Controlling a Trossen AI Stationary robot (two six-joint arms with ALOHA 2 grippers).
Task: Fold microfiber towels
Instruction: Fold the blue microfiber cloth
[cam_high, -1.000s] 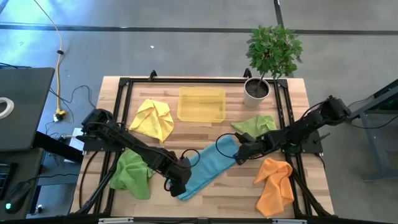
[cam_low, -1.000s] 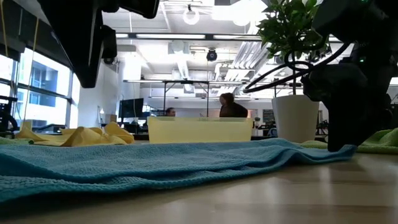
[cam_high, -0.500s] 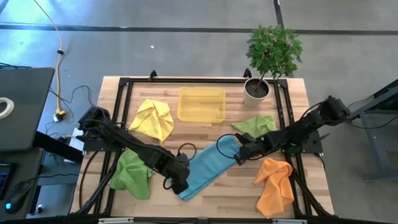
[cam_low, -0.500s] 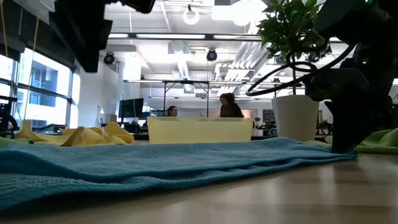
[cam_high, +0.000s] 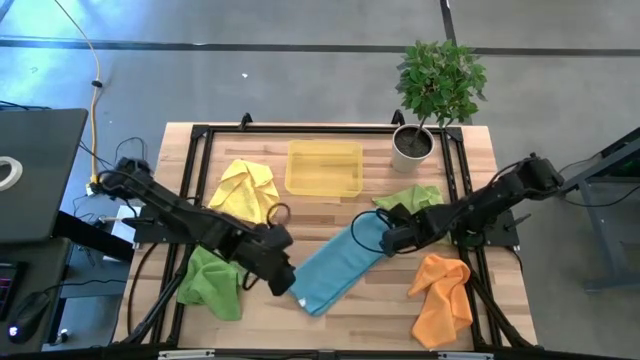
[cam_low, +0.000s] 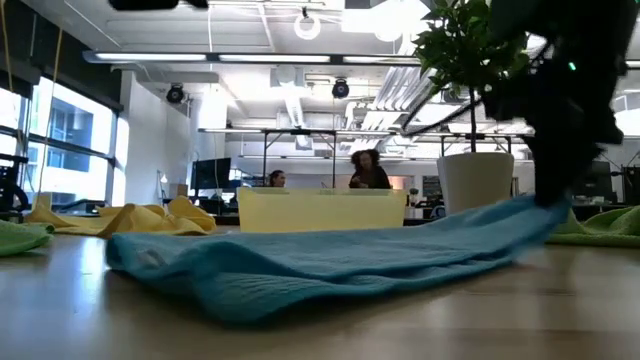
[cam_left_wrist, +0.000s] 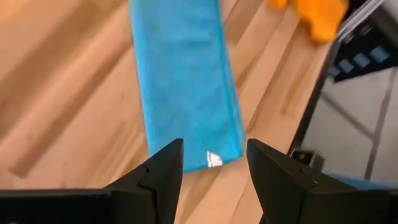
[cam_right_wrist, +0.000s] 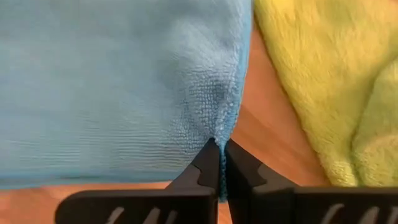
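The blue towel (cam_high: 340, 265) lies as a long strip slanting across the table's middle. My right gripper (cam_high: 385, 243) is shut on its far right end, which is raised (cam_low: 525, 215). My left gripper (cam_high: 285, 285) hangs open above the strip's near left end (cam_left_wrist: 211, 155) and touches nothing. The yellow towel (cam_high: 245, 190), two green towels (cam_high: 210, 280) (cam_high: 410, 200) and the orange towel (cam_high: 440, 295) lie crumpled on the wood. My right gripper pinches the blue towel's hemmed edge (cam_right_wrist: 225, 127) between its two fingers, at the strip's far right end. The fingers come steeply from above. That end is lifted off the wood, and the rest slopes down and lies on the table (cam_low: 300, 270). One layer or several, I cannot tell.
A translucent yellow tray (cam_high: 323, 167) stands at the back middle and a potted plant (cam_high: 412, 145) at the back right. A black frame (cam_high: 200, 135) runs around the work area. People sit in the room behind the table (cam_low: 365, 170).
My left gripper has risen from the blue towel's near left end and drawn slightly toward the table's back edge, staying open. My right gripper has lifted the towel's far right end. The towel's near end has slid a little toward the right and gathered.
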